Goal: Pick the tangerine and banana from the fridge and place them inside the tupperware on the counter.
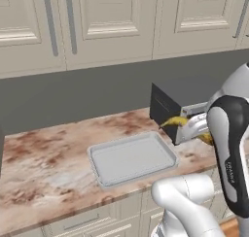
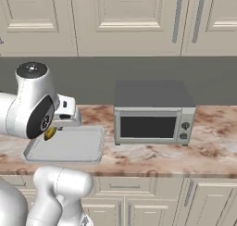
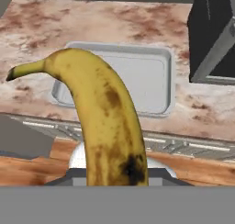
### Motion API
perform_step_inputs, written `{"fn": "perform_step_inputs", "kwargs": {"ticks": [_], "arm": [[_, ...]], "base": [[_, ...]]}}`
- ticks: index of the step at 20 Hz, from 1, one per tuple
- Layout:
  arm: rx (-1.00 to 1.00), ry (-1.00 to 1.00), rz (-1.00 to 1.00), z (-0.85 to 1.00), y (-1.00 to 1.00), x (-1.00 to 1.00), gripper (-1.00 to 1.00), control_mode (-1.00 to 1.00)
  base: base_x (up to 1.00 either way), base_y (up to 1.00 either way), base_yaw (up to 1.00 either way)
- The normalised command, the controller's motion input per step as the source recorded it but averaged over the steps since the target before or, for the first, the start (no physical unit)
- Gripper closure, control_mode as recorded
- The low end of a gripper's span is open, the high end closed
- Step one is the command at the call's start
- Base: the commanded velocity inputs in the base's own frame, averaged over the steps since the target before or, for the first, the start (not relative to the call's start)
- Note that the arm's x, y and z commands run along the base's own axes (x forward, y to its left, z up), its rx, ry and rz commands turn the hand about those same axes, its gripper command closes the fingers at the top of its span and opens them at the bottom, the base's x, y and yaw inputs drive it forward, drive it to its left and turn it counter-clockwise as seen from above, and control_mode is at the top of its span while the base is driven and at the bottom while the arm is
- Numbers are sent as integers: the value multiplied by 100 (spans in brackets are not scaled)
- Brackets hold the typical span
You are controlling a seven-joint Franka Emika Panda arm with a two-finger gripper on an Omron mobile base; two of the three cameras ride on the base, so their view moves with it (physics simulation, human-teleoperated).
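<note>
One banana (image 3: 106,122) is held tight in the gripper (image 1: 181,129). The jaws are closed on its lower end. In the hand view the banana stands up big and close. It is yellow with brown spots, and its stem curls off to one side. In the left base view a bit of yellow shows at the gripper, up in the air just past the right end of the tupperware (image 1: 131,159). In the right base view a small yellow bit shows under the arm, by the left end of the tupperware.

There is one tupperware. It is a flat, pale grey tray with round corners. It sits on the counter (image 1: 44,158), close to the front edge. I can see nothing lying in it.

There is one microwave (image 2: 152,114). It is grey with a dark window and two round knobs. It stands on the counter to the right of the tupperware, back by the wall. The two are near each other but do not touch.

The counter is pink and brown stone, like marble. Under it are cream drawers (image 2: 125,185). Above it, on the wall, are cream cupboards (image 1: 112,22) with long grey handles.
</note>
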Motion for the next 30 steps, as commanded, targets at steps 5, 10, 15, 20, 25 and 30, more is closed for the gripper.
{"fn": "perform_step_inputs", "kwargs": {"ticks": [5, 10, 15, 20, 25, 30], "arm": [[0, 1, 90, -40, 25, 9, 100, -100], [0, 0, 42, -31, 39, 36, 100, -100], [0, 0, 10, -32, 17, 50, 100, -100], [0, 1, 0, -35, 6, 47, 100, -100], [-6, 10, 0, -51, 11, 40, 100, -100], [-15, 10, 0, -59, 13, 35, 100, -100]], "base": [[0, 0, 0], [0, 0, 0], [0, 0, 0], [0, 0, 0], [0, 0, 0], [0, 0, 0]]}}
